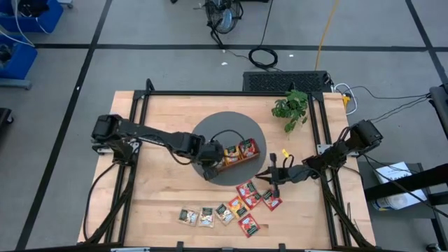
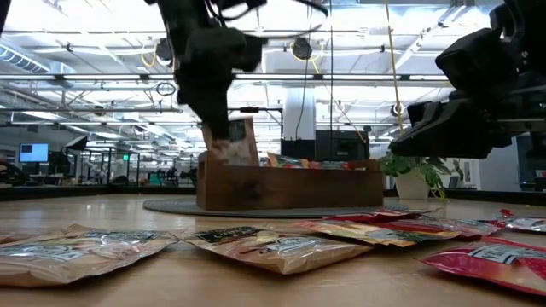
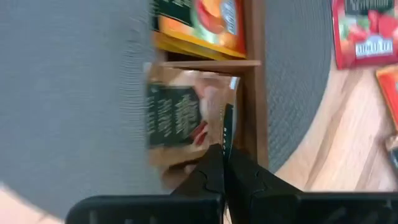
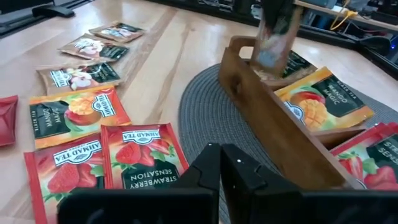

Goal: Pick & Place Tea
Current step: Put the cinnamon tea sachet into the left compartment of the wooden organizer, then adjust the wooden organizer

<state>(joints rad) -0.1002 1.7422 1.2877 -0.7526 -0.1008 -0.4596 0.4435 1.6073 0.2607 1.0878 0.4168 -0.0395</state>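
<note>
A long brown wooden tray (image 1: 238, 155) sits on a round grey mat (image 1: 210, 126), with orange and red tea sachets in its compartments. My left gripper (image 1: 210, 164) is over the tray's left end, shut on a beige tea sachet (image 2: 230, 143). Red and orange sachets (image 1: 248, 197) and beige ones (image 1: 204, 215) lie flat on the table toward its near edge. My right gripper (image 1: 264, 176) is shut and holds nothing. It hovers over the red sachets, above a strawberry sachet (image 4: 146, 158). My left gripper pinches the beige sachet between its two fingers at the sachet's upper edge (image 3: 225, 140). The fingers come from above, slanting down. The sachet hangs upright below them, its lower end (image 4: 268, 65) at the tray's left end compartment. Whether it touches the bottom I cannot tell.
A small potted plant (image 1: 292, 108) stands at the table's far right. A black frame (image 1: 231, 93) runs along the table's edges. Bare wood lies left of the mat and along the near left.
</note>
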